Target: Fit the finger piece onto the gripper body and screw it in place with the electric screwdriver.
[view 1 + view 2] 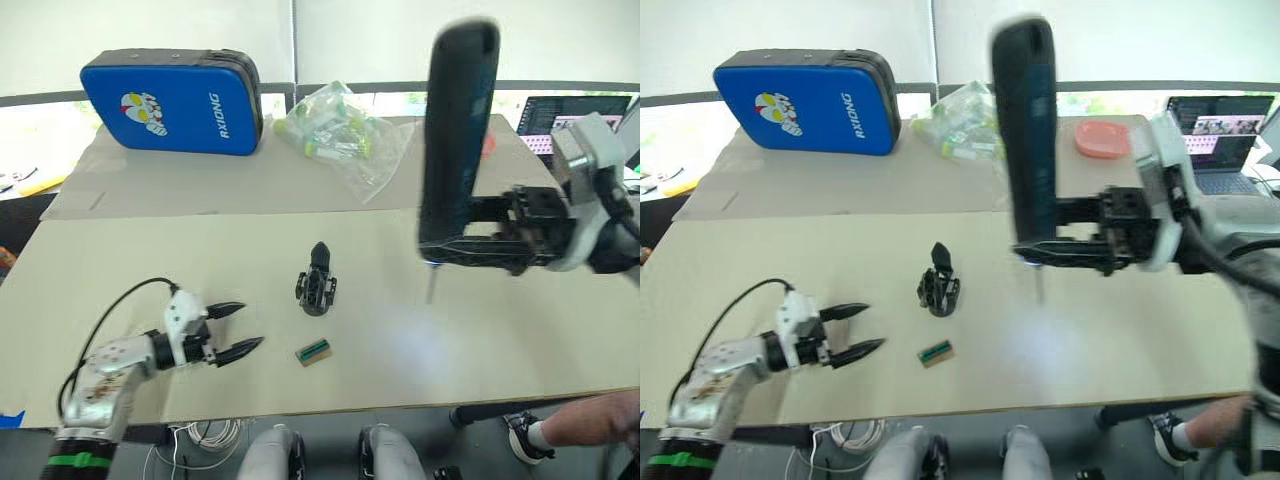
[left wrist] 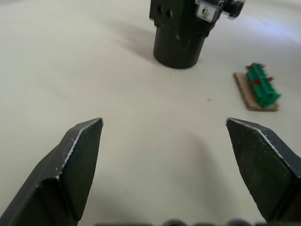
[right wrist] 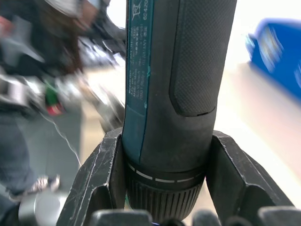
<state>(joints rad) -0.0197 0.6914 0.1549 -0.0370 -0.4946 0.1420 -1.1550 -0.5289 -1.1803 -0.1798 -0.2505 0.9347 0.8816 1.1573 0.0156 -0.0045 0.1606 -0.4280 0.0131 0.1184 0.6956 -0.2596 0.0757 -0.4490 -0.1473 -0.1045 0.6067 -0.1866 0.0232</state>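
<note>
Right now the right hand (image 1: 470, 247) grips the electric screwdriver (image 1: 457, 140) near its lower collar, fingers clamped on either side. Screwdriver stands upright, raised above the counter (image 1: 480, 340), thin metal bit pointing down, tip off the surface. Left hand (image 1: 235, 330) sits low over the near left part of the counter, fingers spread apart, nothing between them. Gripper body (image 1: 317, 281) stands on the counter around the middle, ahead of the left hand and to its right, well left of the screwdriver. Small tan-and-green block (image 1: 314, 351) lies just nearer than the gripper body, apart from it. Finger piece: cannot tell where it is. Blue case (image 1: 175, 100) and clear plastic bag (image 1: 345, 135) rest at the far side. Laptop (image 1: 1225, 135) and pink lid (image 1: 1103, 139) at far right.
</note>
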